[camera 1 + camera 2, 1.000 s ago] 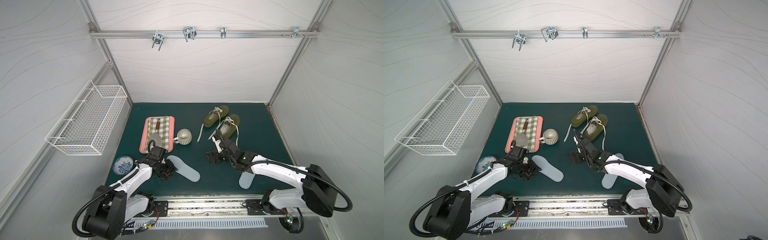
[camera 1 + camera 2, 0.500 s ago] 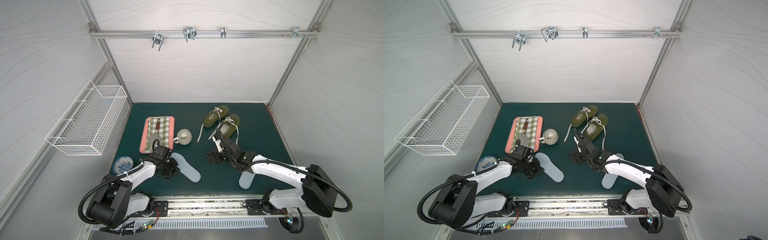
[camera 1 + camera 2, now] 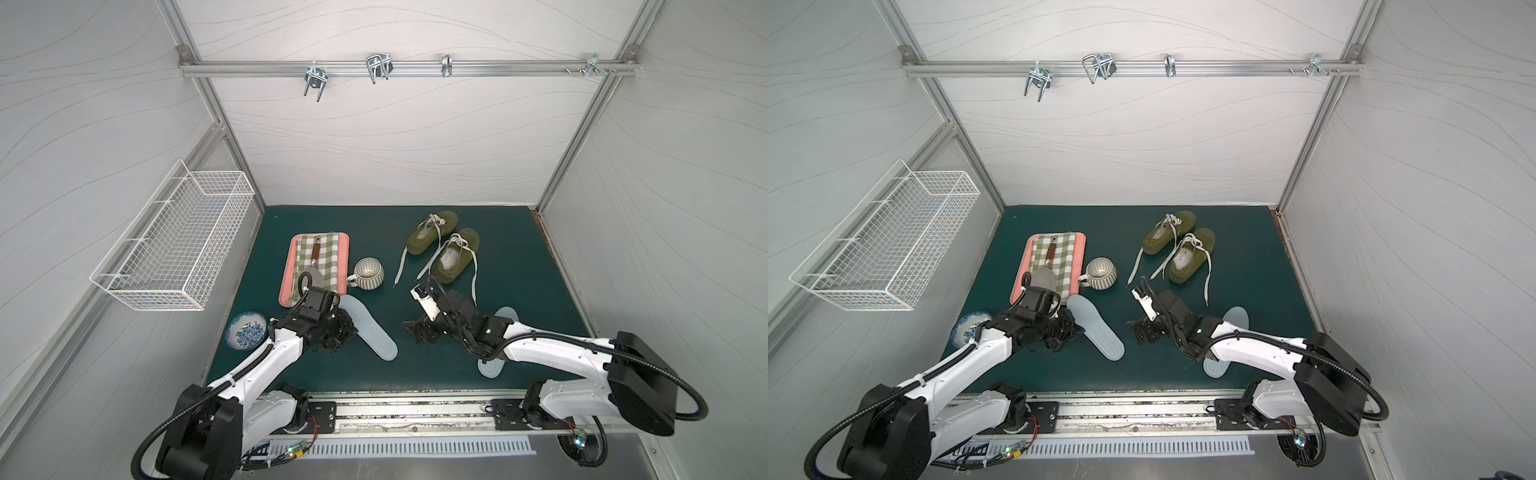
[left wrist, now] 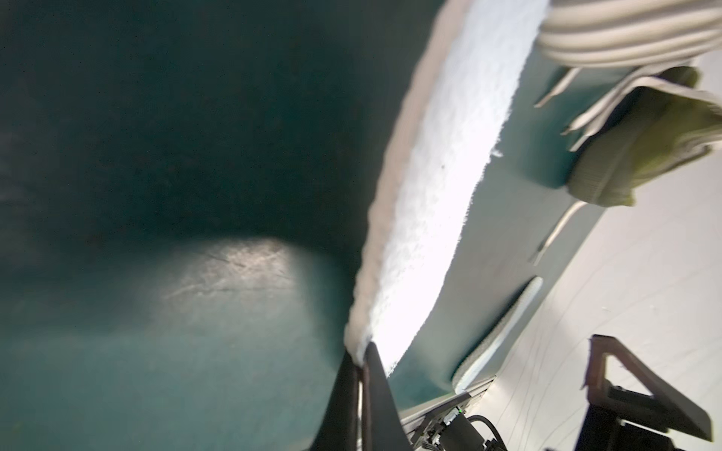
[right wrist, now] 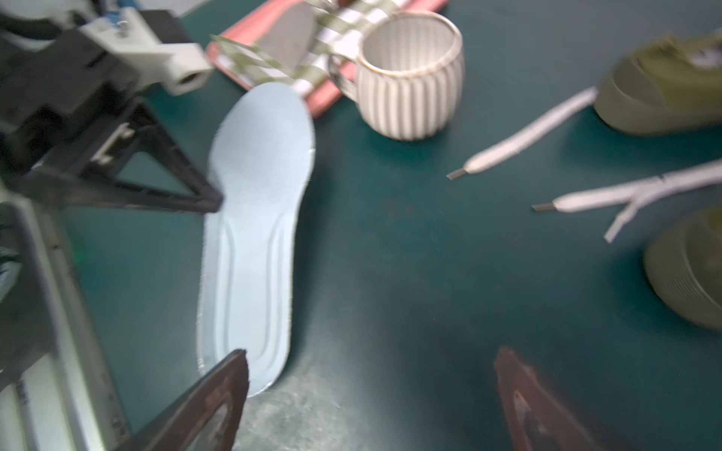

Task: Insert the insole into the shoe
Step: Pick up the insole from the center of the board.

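Between the insole and your right gripper the tabletop is bare, so you have room to pass there. Toward the nearer shoe the loose laces lie across the way, and the mug stands just beside the insole's far end.

Insole: pale blue, matt, foam-like face with moulded ridges; the side shown in the left wrist view is white and fleecy. Mug: ribbed ceramic, glazed, soft sheen. Olive shoes: cloth uppers, ribbed rubbery soles, flat woven laces; table mat dark green, matt, lightly scuffed.
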Robot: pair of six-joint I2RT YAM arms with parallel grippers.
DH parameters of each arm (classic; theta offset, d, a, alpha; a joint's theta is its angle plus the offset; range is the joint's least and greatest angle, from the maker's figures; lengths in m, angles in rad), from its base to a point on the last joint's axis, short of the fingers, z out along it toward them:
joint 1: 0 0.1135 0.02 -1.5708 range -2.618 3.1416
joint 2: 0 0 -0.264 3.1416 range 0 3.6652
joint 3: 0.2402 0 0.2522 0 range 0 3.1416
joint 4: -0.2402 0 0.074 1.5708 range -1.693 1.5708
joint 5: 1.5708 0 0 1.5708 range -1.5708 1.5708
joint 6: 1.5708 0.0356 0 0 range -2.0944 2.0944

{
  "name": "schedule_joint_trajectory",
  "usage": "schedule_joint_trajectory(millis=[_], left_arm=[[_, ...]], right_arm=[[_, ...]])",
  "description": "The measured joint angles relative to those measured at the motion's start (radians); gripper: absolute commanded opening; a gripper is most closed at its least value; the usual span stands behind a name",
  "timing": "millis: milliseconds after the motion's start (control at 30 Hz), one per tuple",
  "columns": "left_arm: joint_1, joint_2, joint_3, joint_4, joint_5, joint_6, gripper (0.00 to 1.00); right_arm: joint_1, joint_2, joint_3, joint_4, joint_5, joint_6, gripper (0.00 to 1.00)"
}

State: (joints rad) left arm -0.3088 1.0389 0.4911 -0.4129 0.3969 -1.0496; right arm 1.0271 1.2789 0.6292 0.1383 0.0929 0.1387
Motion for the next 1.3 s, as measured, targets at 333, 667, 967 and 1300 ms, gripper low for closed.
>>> schedule_joint_trajectory(millis=[333, 667, 967, 1300], left_arm=[[0.0, -0.142, 0.043, -0.034, 0.024, 0.141, 0.0], [0.042, -0.08, 0.109, 0.009, 0.168, 0.34, 0.0], [0.042, -0.018, 0.164, 0.121, 0.248, 0.349, 0.0], [0.042, 0.077, 0.273, 0.099, 0.179, 0.267, 0.0]], right_arm=[[0.13, 0.045, -0.009, 0.245, -0.069, -0.105, 0.99], [0.212, 0.088, -0.027, 0.406, 0.066, -0.196, 0.99], [0.202, 0.018, -0.027, 0.406, 0.192, -0.222, 0.99], [0.154, 0.023, 0.049, 0.272, 0.256, -0.193, 0.99]])
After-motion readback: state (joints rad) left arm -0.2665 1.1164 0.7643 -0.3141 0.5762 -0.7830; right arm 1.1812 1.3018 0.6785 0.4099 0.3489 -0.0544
